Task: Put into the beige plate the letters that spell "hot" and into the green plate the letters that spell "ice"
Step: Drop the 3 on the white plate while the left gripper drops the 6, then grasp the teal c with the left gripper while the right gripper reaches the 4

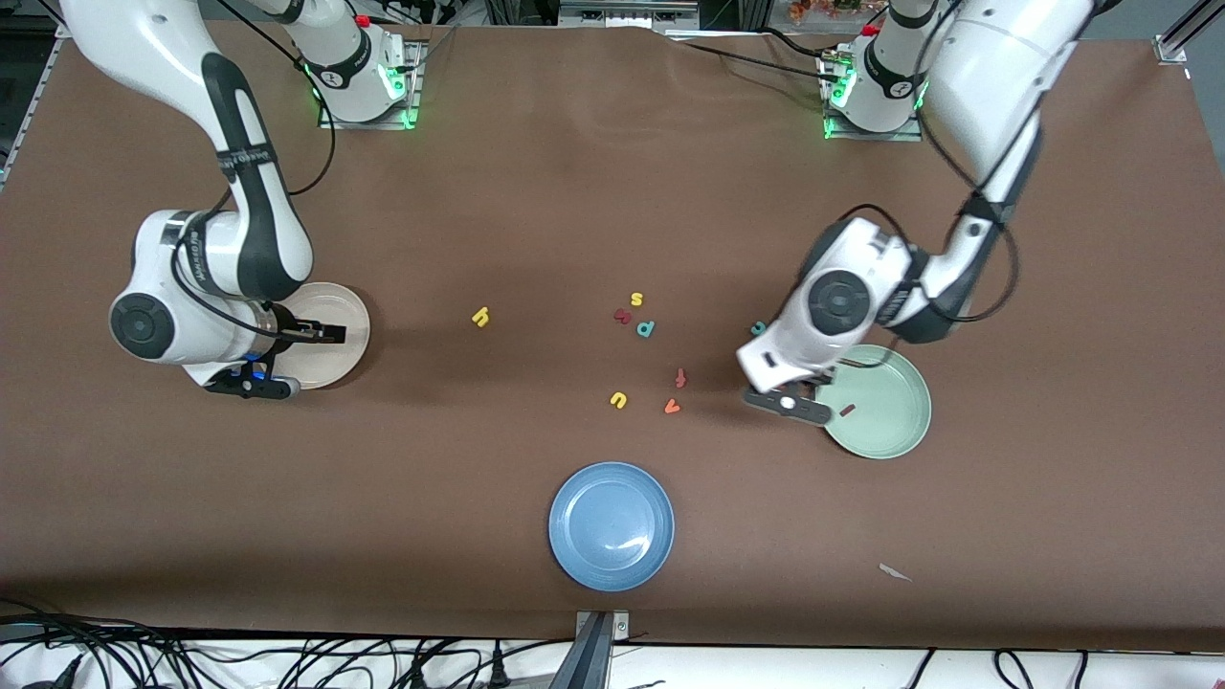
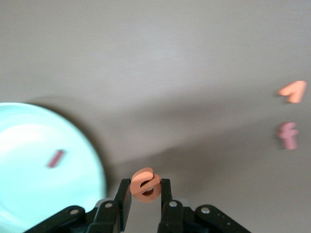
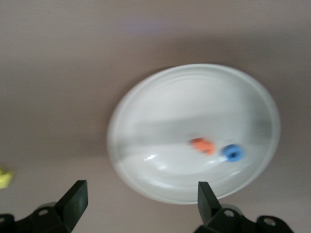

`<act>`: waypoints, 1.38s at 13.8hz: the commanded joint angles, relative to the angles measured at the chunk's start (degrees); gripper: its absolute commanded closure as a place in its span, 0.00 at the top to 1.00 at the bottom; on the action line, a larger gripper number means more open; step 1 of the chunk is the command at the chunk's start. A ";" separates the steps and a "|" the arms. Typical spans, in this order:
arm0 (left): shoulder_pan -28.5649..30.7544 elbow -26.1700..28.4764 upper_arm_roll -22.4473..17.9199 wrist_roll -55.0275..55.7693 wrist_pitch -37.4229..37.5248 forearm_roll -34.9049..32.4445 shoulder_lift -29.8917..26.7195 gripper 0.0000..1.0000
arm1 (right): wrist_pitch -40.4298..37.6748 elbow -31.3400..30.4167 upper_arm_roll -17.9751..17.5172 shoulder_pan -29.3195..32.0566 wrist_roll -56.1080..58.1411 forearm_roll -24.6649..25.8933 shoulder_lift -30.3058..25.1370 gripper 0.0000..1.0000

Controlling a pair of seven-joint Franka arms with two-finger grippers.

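My left gripper is shut on the orange "e", just off the rim of the green plate, toward the table's middle. The maroon "i" lies in that plate. The teal "c" rests on the table next to the left arm's hand. My right gripper hangs open and empty by the edge of the beige plate. That plate holds the orange "t" and the blue "o". The yellow "h" lies on the table between the beige plate and the middle cluster.
Loose letters sit mid-table: a yellow "s", a teal "d", a red "f", a yellow "u" and an orange "v". A blue plate lies nearest the front camera.
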State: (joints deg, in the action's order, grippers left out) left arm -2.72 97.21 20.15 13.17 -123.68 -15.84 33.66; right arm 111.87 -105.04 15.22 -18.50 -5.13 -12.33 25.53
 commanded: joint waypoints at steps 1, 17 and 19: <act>5.17 1.58 0.42 -3.76 1.07 -2.00 -0.53 0.11 | -0.17 0.54 -3.33 -0.22 -7.75 -3.23 0.05 0.99; 8.26 8.07 10.08 6.92 4.24 -1.12 -1.50 0.99 | 29.35 -10.78 -10.73 -13.32 -49.62 -2.43 4.45 0.98; 8.44 12.80 10.97 11.51 -0.65 -1.12 -1.58 0.97 | 33.13 -14.82 -10.91 -13.49 -51.37 -2.44 3.04 0.98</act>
State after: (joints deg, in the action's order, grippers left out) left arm 4.85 103.66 30.30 20.51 -119.89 -15.84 34.31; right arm 141.42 -114.48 4.10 -31.52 -54.58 -14.56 31.74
